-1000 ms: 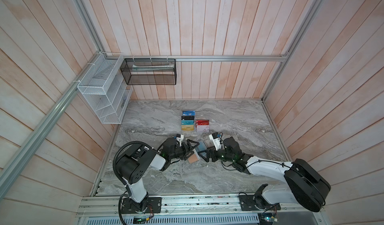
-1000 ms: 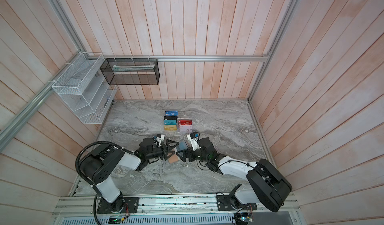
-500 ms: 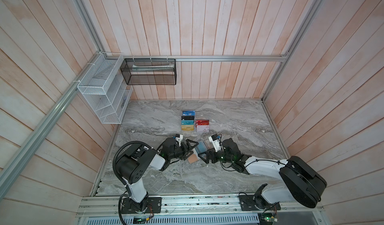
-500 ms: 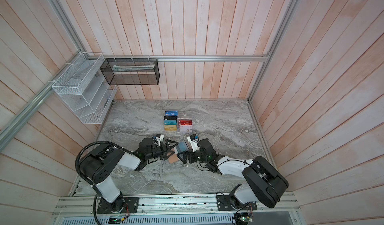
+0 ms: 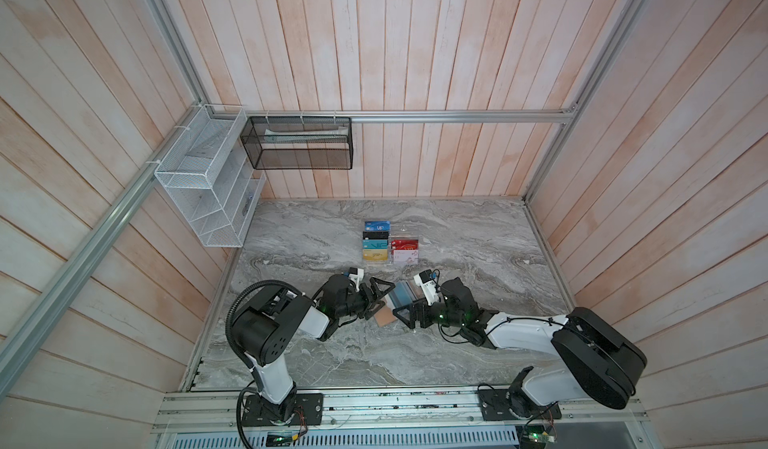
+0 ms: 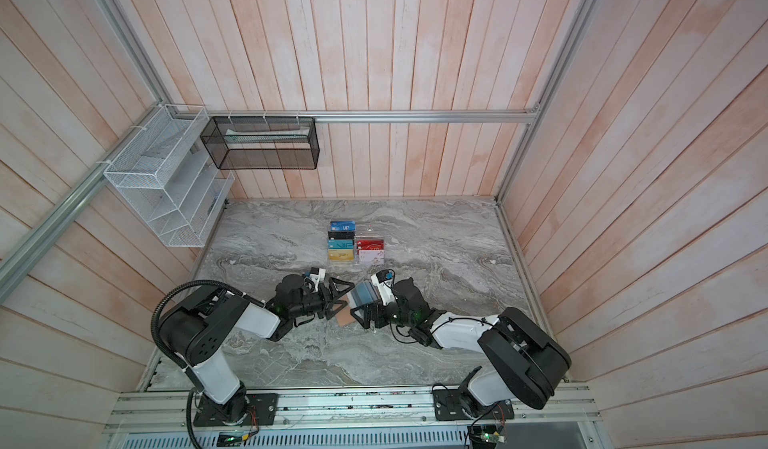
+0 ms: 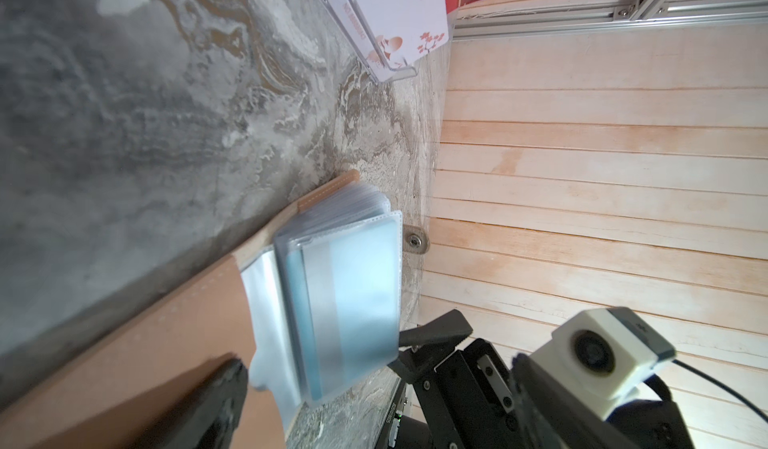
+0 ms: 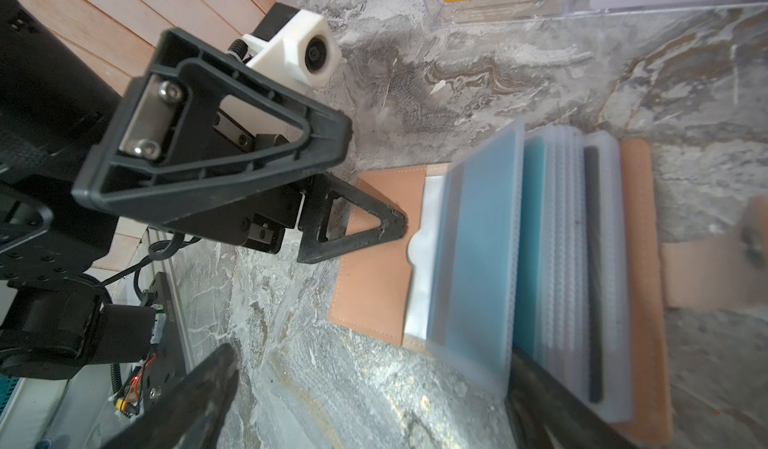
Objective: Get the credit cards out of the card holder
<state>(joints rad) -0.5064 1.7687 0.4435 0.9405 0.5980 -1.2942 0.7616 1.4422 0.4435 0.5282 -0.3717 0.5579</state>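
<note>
The card holder (image 5: 384, 317) (image 6: 345, 318) lies open on the marble table, tan cover down, between both grippers. Its clear sleeve pages stand fanned up. The front page holds a blue-grey credit card (image 7: 353, 293) (image 8: 478, 251). Behind it sit a teal card (image 8: 534, 239) and the dark edge of a black card (image 8: 592, 260). My left gripper (image 5: 384, 299) (image 8: 376, 179) is open, and its lower fingertip (image 8: 390, 224) rests on the tan cover (image 8: 374, 268). My right gripper (image 5: 409, 305) (image 8: 370, 405) is open, with one finger (image 8: 548, 401) behind the raised front page.
A clear acrylic tiered stand (image 5: 420, 256) (image 7: 390, 75) with several coloured cards stands just beyond the holder. A white wire rack (image 5: 203, 185) hangs on the left wall and a black mesh basket (image 5: 299, 143) on the back wall.
My right gripper has lowered slightly, closer into the sleeve pages. The left gripper has stayed on the cover.
</note>
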